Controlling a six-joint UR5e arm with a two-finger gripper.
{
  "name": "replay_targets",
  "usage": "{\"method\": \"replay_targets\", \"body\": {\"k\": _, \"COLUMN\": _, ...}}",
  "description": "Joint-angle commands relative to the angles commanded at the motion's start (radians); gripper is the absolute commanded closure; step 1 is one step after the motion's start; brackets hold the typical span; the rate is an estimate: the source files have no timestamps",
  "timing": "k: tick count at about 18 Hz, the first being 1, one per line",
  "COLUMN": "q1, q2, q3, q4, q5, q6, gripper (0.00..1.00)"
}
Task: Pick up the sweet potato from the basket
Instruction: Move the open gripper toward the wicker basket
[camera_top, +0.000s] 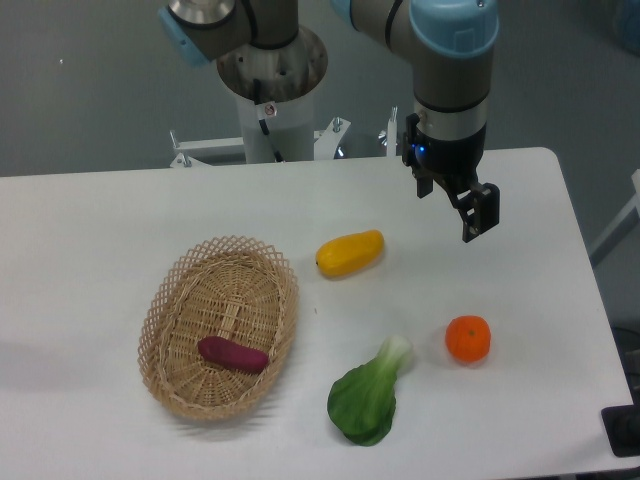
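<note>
since the sweet potato (232, 354) lies flat in the basket (166, 300), toward its near end, while the gripper (468, 205) hangs well off to the right over bare table (100, 220) (its fingers seen edge-on, so i cannot tell if they're parted), the reach looks not yet begun.

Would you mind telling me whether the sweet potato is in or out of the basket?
In: the sweet potato lies on the floor of the basket, with wicker all round it.
</note>
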Motion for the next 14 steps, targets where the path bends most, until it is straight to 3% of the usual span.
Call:
{"method": "replay_targets", "body": {"k": 9, "q1": -0.006, "q2": 0.002, "q3": -0.034, "q4": 0.021, "q5": -0.044, "q6": -0.011, "gripper": 0.0}}
{"method": "replay_targets", "body": {"k": 14, "q1": -0.012, "q2": 0.035, "q3": -0.109, "q4": 0.09, "q5": -0.129, "q6": -0.202, "gripper": 0.0}}
